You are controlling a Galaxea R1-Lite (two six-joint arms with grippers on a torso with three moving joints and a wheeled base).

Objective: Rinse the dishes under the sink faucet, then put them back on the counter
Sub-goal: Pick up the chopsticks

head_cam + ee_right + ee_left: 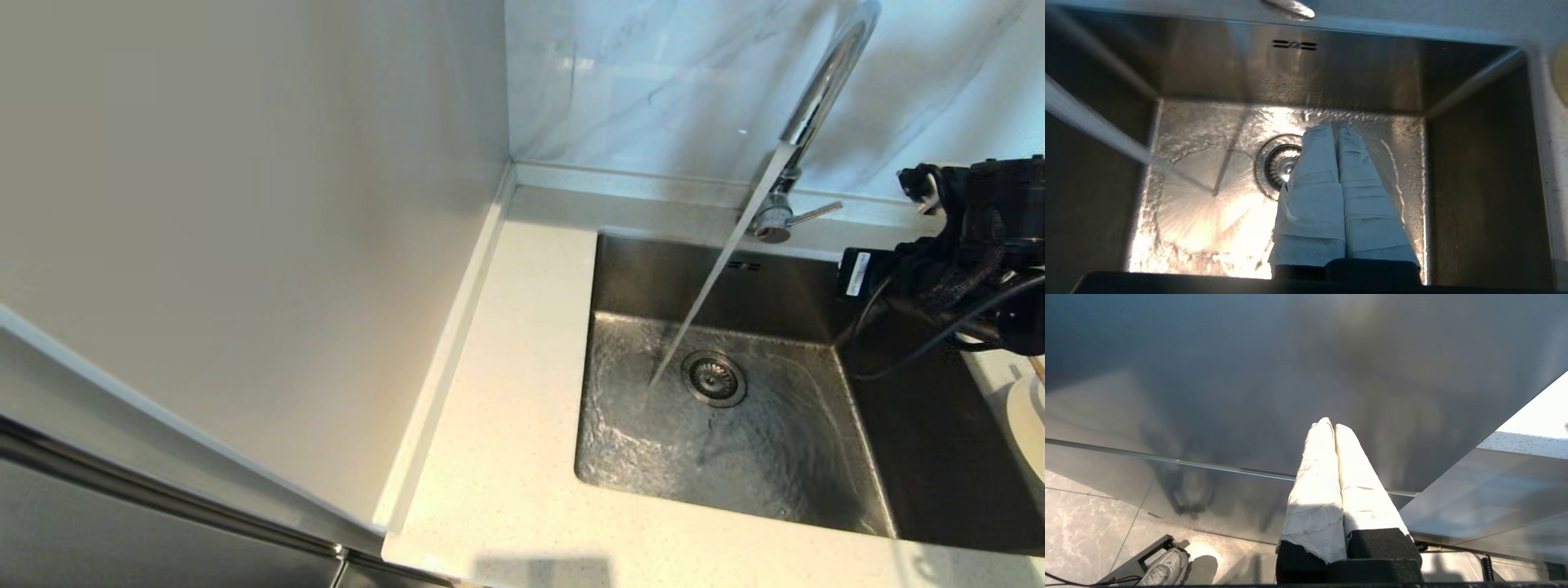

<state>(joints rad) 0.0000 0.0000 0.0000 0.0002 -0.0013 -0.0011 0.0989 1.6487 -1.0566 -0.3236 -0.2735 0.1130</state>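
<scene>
Landmark: the sink [816, 286], a square steel basin set in the speckled off-white table [506, 408]. The sink faucet [816, 98] stands on the table just behind the sink's rear wall, lever [812, 214] pointing toward the robot's right. Water is running: the stream [710, 278] falls slantwise from the spout and strikes the sink floor just beside the drain strainer [714, 378], on its left; the floor is covered in rippling water. The two overflow slots [744, 265] sit on the rear wall of the sink, below the faucet base. The right arm [963, 253] hangs above the right side of the sink. In the right wrist view, the right tool [1336, 128] is over the sink floor, above and just right of the strainer, its two white-wrapped fingers [1314, 179] pressed together with nothing between them, and clear of the stream. A white plate [1030, 425] lies on the table to the right of the sink, only its edge in frame; a thin brown sliver above it may be the chopsticks, cannot tell. The bowl is not identifiable. The left tool [1334, 425] is away from the sink, beside a grey cabinet front [1249, 375] above a tiled floor [1081, 522], its fingers closed together and empty.
</scene>
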